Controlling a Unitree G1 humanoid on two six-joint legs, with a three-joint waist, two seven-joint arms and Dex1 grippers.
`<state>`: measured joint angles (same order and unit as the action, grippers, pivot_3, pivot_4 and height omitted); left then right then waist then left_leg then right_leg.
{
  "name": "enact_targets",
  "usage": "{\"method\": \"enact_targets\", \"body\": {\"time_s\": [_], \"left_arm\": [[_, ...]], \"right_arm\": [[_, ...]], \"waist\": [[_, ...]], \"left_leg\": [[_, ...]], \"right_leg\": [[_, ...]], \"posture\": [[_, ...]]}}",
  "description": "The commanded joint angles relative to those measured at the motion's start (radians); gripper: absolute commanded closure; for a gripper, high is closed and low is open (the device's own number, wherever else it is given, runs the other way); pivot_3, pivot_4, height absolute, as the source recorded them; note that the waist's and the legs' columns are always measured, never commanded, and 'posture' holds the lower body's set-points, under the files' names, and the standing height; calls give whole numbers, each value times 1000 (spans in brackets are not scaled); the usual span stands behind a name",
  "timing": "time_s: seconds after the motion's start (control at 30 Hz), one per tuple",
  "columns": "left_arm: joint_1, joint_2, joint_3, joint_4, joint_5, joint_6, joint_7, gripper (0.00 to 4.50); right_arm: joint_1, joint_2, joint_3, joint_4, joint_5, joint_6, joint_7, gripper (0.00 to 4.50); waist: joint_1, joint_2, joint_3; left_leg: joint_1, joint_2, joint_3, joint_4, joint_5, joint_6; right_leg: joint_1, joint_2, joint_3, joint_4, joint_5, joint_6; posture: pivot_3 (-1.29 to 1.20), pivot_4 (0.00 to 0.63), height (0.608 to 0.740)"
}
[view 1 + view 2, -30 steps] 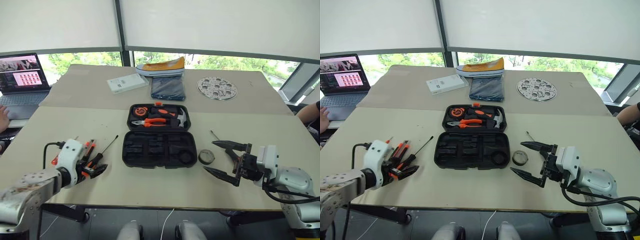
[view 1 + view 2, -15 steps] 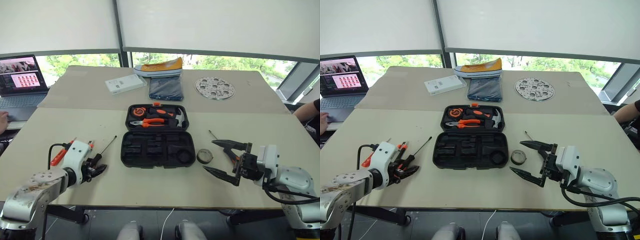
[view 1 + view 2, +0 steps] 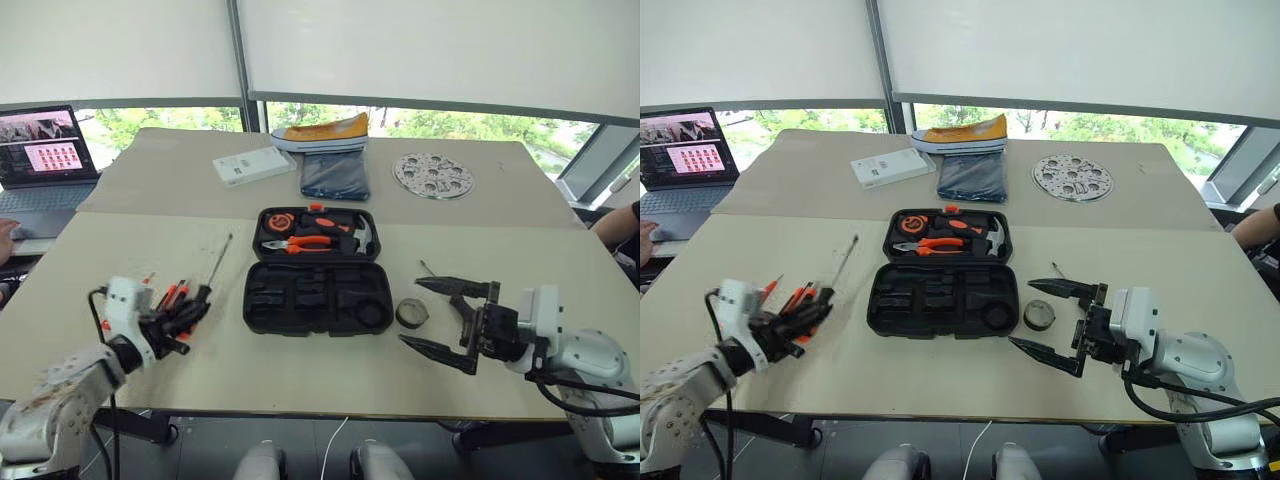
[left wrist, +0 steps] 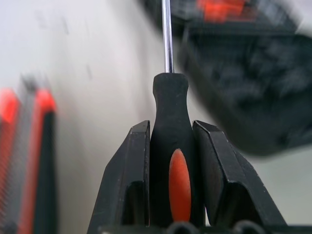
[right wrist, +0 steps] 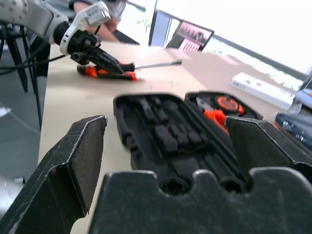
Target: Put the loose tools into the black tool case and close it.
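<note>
The left gripper point(image 3: 190, 318), at 8 o'clock of the table, is clamped on the black handle of a slim steel-shafted screwdriver with an orange-black handle point(image 4: 170, 146), raised off the beige tabletop point(image 3: 320, 370); its shaft points toward 1 o'clock. The tool is judged light and rigid; the rubbery handle should resist slip, and mid-handle is the correct hold. Just beside the gripper, orange-black tools point(image 3: 172, 294) remain on the table; their count cannot be told. At centre lies one flat black plastic clamshell tool case point(image 3: 317, 298), open, front half slots empty; the far half holds orange-handled pliers point(image 3: 300, 243) and a steel hammer point(image 3: 360, 235). At 4 o'clock of the case lies one small black tape roll point(image 3: 412, 313). The right gripper point(image 3: 450, 319) hangs near it, jaws wide apart, empty.
</note>
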<state>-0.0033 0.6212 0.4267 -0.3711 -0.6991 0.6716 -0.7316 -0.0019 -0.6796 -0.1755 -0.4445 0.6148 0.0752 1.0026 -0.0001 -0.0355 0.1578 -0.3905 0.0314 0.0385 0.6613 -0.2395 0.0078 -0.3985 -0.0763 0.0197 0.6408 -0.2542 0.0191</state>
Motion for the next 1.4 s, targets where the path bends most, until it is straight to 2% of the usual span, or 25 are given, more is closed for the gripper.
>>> {"method": "enact_targets", "body": {"time_s": [0.03,0.13,0.17,0.2,0.27,0.4,0.53,0.7,0.93,1.07,1.13,1.27,1.4], "left_arm": [[-166,134,-198,-21,81,-88,-184,3626],[-331,164,-347,82,176,-133,-241,3626],[-397,173,-422,141,255,-182,-264,3626],[-487,163,-521,261,396,-293,-259,3626],[-615,125,-649,464,559,-442,-265,3626],[-746,55,-746,749,677,-681,-321,3626],[-810,4,-789,879,733,-825,-368,3626],[-857,-39,-802,984,797,-881,-364,3626],[-871,-64,-801,1009,835,-905,-366,3626],[-868,-88,-782,1004,813,-910,-377,3626],[-858,-111,-745,977,761,-898,-376,2613],[-841,-137,-678,966,714,-973,-327,1240],[-806,-147,-621,944,644,-895,-344,1240]], "right_arm": [[-46,19,-57,-33,38,41,-99,0],[-49,22,-59,-6,5,32,-109,0],[-50,20,-58,4,-7,26,-109,0],[-57,22,-59,15,-14,23,-114,0],[-75,23,-58,32,-23,21,-115,0],[-100,14,-63,59,-27,20,-107,0],[-80,7,-77,57,-39,16,-103,0],[-67,2,-79,37,-54,28,-114,0],[-71,0,-78,34,-45,41,-128,0],[-50,4,-73,19,-34,54,-131,0],[-41,5,-67,14,-28,64,-128,0],[-40,5,-58,10,-20,78,-124,0],[-43,20,-71,-2,7,99,-153,0]], "waist": [[14,-1,0],[17,-1,0],[15,-1,0],[14,-1,0],[14,-1,1],[-1,-1,1],[-3,-1,1],[6,-1,1],[5,-1,1],[7,-1,1],[9,-1,1],[11,-1,1],[5,-1,1]], "left_leg": [[0,-1,0,0,1,-1],[-1,-3,1,1,3,0],[0,-4,2,1,3,0],[-1,-4,2,1,3,0],[-1,-6,2,1,3,0],[-5,-9,4,1,3,2],[-17,-10,1,1,3,2],[-26,-12,-2,7,3,4],[-26,-12,-3,17,1,7],[-26,-13,-4,19,1,8],[-26,-13,-4,19,1,8],[-26,-13,-4,19,1,8],[-26,-13,-4,19,1,8]], "right_leg": [[0,0,-1,0,0,0],[1,0,0,-2,1,2],[2,0,0,-2,1,2],[2,1,0,-3,1,2],[2,2,0,-2,1,2],[-3,2,1,-2,1,3],[-14,1,0,1,1,3],[-22,-1,-1,3,2,5],[-19,-1,0,6,3,8],[-18,-1,0,7,4,10],[-18,-1,0,7,4,10],[-18,-2,0,7,4,10],[-18,-1,1,7,4,10]], "posture": [[0,150,740],[0,150,740],[0,150,740],[0,150,740],[0,150,740],[0,150,740],[0,150,740],[0,150,740],[0,150,740],[0,150,740],[0,150,740],[0,150,740],[0,150,740]]}}
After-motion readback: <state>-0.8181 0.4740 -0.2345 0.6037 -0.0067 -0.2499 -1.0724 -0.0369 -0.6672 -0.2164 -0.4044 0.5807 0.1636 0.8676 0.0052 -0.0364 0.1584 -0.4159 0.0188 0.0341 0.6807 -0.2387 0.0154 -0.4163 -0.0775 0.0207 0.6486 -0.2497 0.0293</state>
